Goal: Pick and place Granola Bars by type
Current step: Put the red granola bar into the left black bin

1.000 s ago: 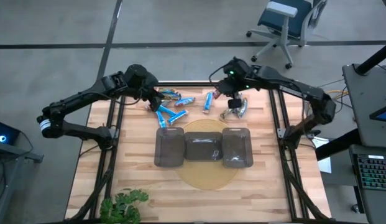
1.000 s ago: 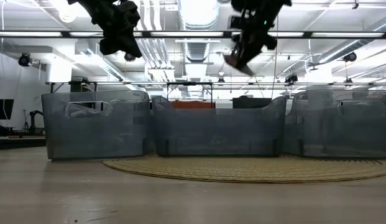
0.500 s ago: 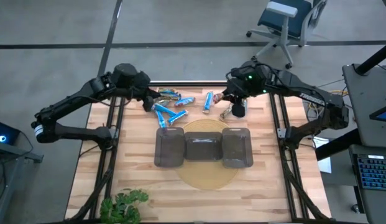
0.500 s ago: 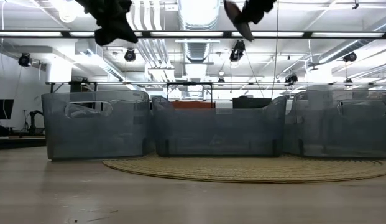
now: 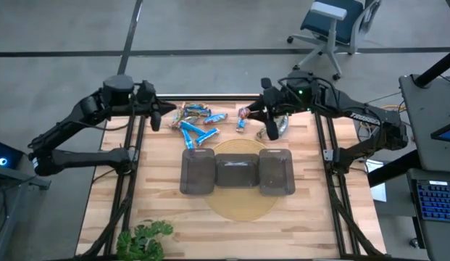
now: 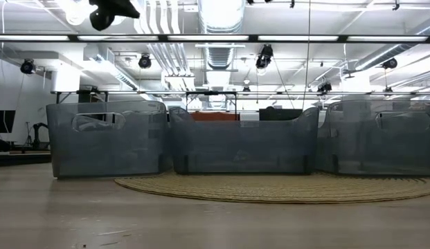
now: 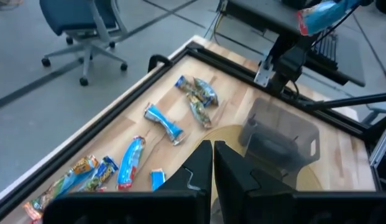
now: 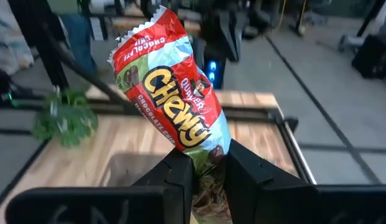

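Note:
Several granola bars lie flat on the far part of the table: blue ones (image 5: 196,131) (image 7: 163,121) and mixed-colour ones (image 5: 193,110) (image 7: 196,93), with silvery ones (image 5: 283,125) farther right. My right gripper (image 5: 248,114) (image 8: 208,165) hangs above the far middle, shut on a red, green and blue "Chewy" bar (image 8: 171,93) (image 7: 323,12). My left gripper (image 5: 156,120) (image 7: 213,155) is shut with nothing in it, high over the table's far left corner, left of the bars. Three dark trays (image 5: 198,171) (image 5: 237,170) (image 5: 276,172) stand in a row at mid-table. My right gripper pinches one end of the Chewy bar (image 8: 210,152) between its two fingers. The fingers lie nearly level and point toward the table's left. The rest of the bar sticks out past the fingertips, tilted, and is lifted clear of the table.
A round woven mat (image 5: 239,204) lies under the trays. Black frame rails (image 5: 130,181) (image 5: 333,181) run along the table's left and right sides. A potted plant (image 5: 145,238) stands at the near left edge, and an office chair (image 5: 333,22) beyond the far edge.
My right gripper has risen with the Chewy bar, tipped from pointing down to nearly level and swung toward the table's left. My left gripper, still shut, has risen and drawn back toward the table's left edge, away from the bars. Only the right one has left the low view's top.

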You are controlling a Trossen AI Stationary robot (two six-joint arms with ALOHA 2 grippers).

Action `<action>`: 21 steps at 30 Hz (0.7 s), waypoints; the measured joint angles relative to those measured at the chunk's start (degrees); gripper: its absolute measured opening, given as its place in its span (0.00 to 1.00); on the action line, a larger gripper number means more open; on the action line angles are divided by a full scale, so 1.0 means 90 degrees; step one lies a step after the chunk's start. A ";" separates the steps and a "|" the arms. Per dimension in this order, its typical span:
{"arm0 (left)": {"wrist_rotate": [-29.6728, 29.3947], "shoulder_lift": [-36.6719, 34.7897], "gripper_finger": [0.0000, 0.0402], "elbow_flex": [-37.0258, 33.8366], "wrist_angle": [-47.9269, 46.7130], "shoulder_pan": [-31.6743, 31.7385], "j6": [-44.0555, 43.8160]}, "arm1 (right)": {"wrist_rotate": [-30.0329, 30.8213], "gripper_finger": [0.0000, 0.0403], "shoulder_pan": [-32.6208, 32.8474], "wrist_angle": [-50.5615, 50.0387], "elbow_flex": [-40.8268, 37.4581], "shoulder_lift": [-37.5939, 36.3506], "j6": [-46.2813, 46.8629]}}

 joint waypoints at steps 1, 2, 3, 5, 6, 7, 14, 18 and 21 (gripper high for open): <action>-0.0002 -0.0038 0.00 0.0000 0.0000 0.0000 0.0000 | 0.0000 0.15 0.0034 0.0157 0.0000 0.0000 0.0110; -0.0007 -0.0072 0.00 0.0000 0.0000 0.0000 0.0000 | -0.0001 0.15 0.0066 0.0322 0.0000 0.0000 0.0258; -0.0012 -0.0107 0.00 0.0000 0.0000 0.0000 0.0000 | -0.0001 0.15 0.0085 0.0482 0.0000 0.0000 0.0409; -0.0014 -0.0153 0.00 -0.0002 0.0000 0.0000 0.0000 | -0.0002 0.15 0.0136 0.0755 0.0000 -0.0005 0.0691; -0.0014 -0.0173 0.00 -0.0002 0.0000 0.0000 0.0000 | 0.0003 0.15 0.0160 0.0881 0.0000 -0.0005 0.0815; -0.0014 -0.0183 0.00 -0.0002 0.0000 0.0000 0.0000 | 0.0008 0.15 0.0187 0.0981 0.0000 -0.0005 0.0919; -0.0014 -0.0197 0.00 -0.0010 -0.0001 -0.0005 0.0000 | 0.0016 0.14 0.0324 0.1478 0.0002 -0.0005 0.1587; -0.0014 -0.0197 0.00 -0.0010 -0.0002 -0.0005 0.0000 | 0.0049 0.12 0.0326 0.1491 0.0002 -0.0005 0.1849; -0.0014 -0.0197 0.00 -0.0010 0.0000 -0.0005 0.0000 | 0.0052 0.11 0.0326 0.1493 0.0002 -0.0005 0.2003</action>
